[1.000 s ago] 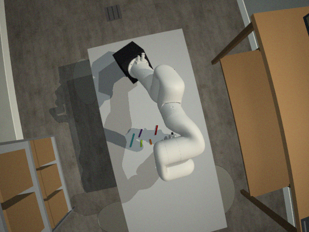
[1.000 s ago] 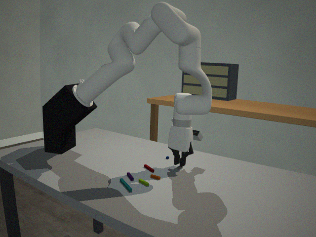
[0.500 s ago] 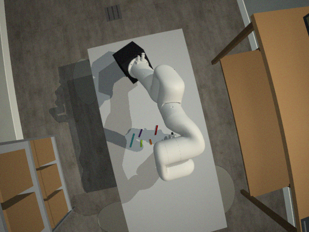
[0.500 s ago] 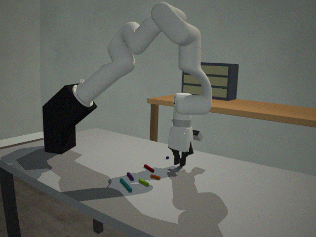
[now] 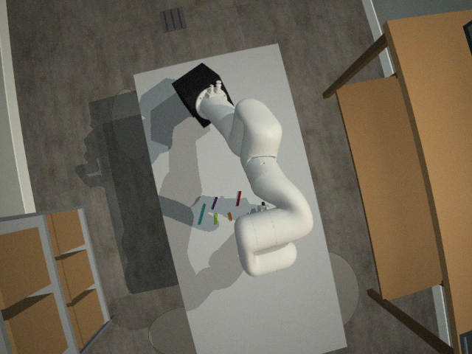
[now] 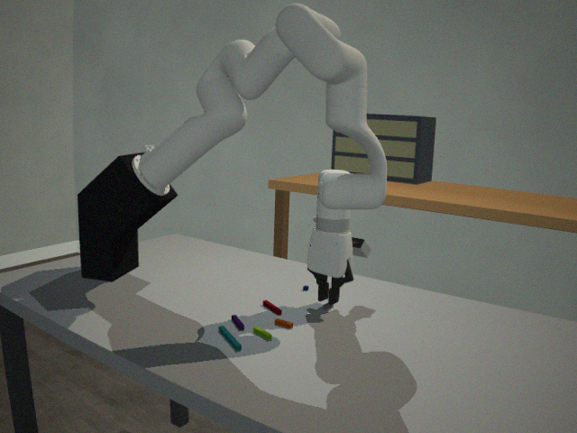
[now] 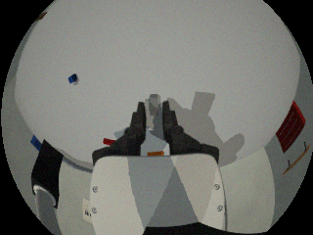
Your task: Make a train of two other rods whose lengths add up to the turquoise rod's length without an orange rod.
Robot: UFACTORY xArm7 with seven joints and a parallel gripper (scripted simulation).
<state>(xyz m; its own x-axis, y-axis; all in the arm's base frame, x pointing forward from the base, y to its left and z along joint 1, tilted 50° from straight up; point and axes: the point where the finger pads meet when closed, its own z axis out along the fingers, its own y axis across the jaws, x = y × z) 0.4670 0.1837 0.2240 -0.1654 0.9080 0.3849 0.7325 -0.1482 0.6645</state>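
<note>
While poised low over a grey rod (image 7: 155, 99) on the desk (image 5: 266, 304) (image 6: 475, 354) (image 7: 196, 44), seen with end effector (image 5: 253, 211) (image 6: 328, 299) (image 7: 154, 110) slightly spread, pinching nothing

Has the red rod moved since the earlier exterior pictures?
No, the red rod shows no shift against the black mounting block in the exterior view.
</note>
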